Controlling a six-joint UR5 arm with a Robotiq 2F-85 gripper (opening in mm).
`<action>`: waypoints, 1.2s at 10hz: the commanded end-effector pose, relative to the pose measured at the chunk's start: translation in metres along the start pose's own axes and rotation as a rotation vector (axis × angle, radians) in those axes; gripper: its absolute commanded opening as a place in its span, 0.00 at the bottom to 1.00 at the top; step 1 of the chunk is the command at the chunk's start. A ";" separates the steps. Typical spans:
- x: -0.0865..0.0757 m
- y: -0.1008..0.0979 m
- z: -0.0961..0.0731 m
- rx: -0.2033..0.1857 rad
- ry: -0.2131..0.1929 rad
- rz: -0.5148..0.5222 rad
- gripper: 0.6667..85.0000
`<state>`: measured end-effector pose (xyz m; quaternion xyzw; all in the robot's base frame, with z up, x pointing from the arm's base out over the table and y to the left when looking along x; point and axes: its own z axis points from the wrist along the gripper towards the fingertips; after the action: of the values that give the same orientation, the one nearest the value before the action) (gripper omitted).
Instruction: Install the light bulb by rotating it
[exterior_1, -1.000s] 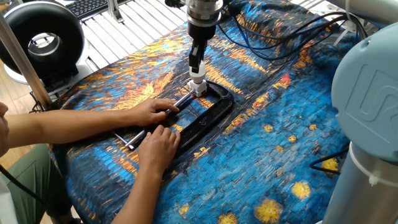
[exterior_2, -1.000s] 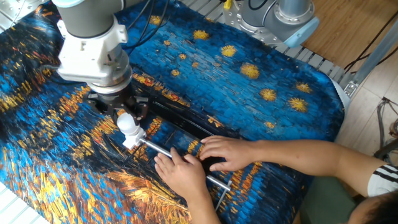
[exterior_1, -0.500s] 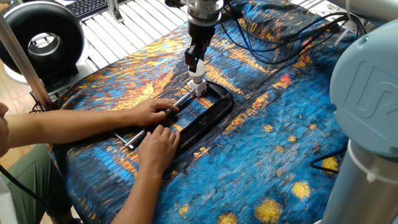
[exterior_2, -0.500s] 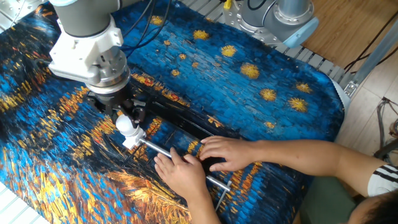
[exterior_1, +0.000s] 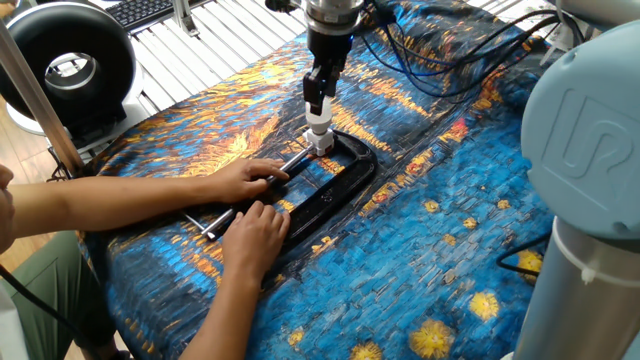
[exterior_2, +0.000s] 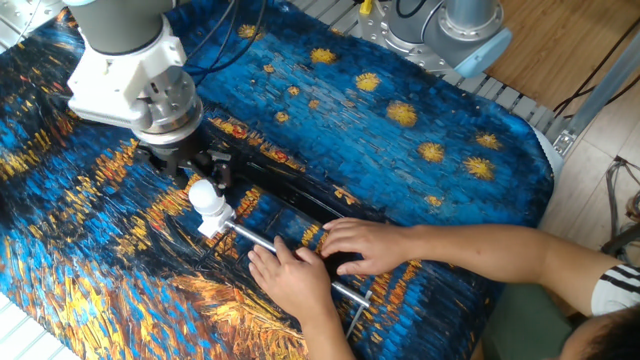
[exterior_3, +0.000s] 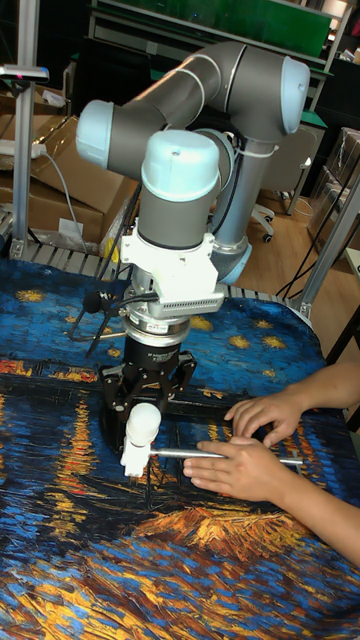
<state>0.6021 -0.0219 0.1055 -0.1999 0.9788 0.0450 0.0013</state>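
Blue and orange painted cloth (exterior_2: 400, 150) is spread over the table, with slatted metal edges seen beyond it. The arm (exterior_3: 185, 170) is posed with the wrist pointing straight down over the near end of a black clamp (exterior_1: 345, 180) lying flat on the cloth. The gripper (exterior_2: 207, 178) hangs just above the light bulb (exterior_2: 207, 197), which stands upright on a white socket (exterior_3: 132, 460) held at the clamp's jaw end. In the tall fixed view the fingers (exterior_3: 183, 372) are seen spread wide to either side of the bulb's top, not closed on it; contact cannot be told.

A steel screw rod (exterior_2: 270, 243) runs from the socket toward two human hands: one hand (exterior_1: 245, 180) is laid on the rod, the other hand (exterior_1: 255, 232) is pressed on the clamp bar. Open cloth is seen on the far side of the clamp; the hands lie near the gripper along the rod. A black round fan (exterior_1: 65, 65) stands off the table's corner.
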 end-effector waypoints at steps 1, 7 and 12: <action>-0.002 0.013 -0.009 -0.041 0.009 -0.049 0.66; 0.003 0.007 -0.025 0.051 0.073 -0.488 0.62; -0.004 0.009 -0.021 0.054 0.059 -0.764 0.61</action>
<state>0.5965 -0.0162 0.1271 -0.4879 0.8726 0.0151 -0.0152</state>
